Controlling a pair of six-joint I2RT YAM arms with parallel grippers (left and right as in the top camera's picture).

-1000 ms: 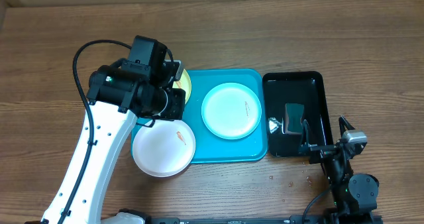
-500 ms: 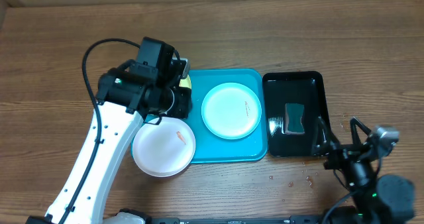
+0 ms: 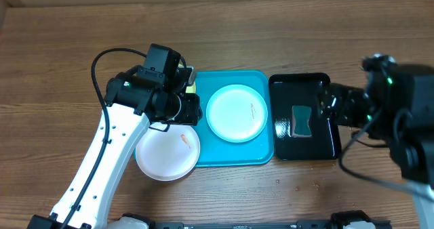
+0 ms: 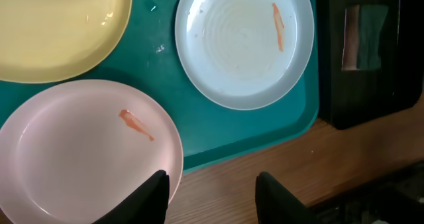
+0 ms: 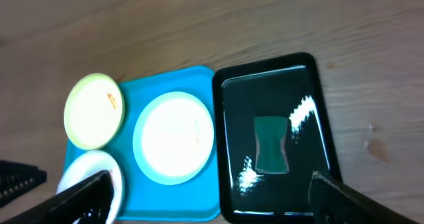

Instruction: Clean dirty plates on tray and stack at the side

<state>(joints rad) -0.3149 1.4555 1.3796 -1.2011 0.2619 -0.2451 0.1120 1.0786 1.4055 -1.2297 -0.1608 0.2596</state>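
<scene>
Where the plates lie: all three sit on the tray (image 3: 264, 151), a bright cyan-blue rectangle with rounded corners and a low rim.
Yellow-green plate (image 5: 94, 111): at the tray's 10 o'clock corner, marked with an orange smear.
Light cyan plate (image 3: 237, 113): toward 3 o'clock from the tray's centre, with a thin orange streak.
White plate (image 3: 167, 151): at 7 o'clock, overhanging the tray's corner, with an orange streak mid-plate.
Left gripper (image 4: 212, 197): fingers apart, empty, high above the tray, between the plates.
Right gripper (image 5: 211, 179): fingers spread wide, empty, high above the table.
Black tray (image 3: 281, 87): at the blue tray's 3 o'clock, holding a green sponge (image 3: 301, 120).
</scene>
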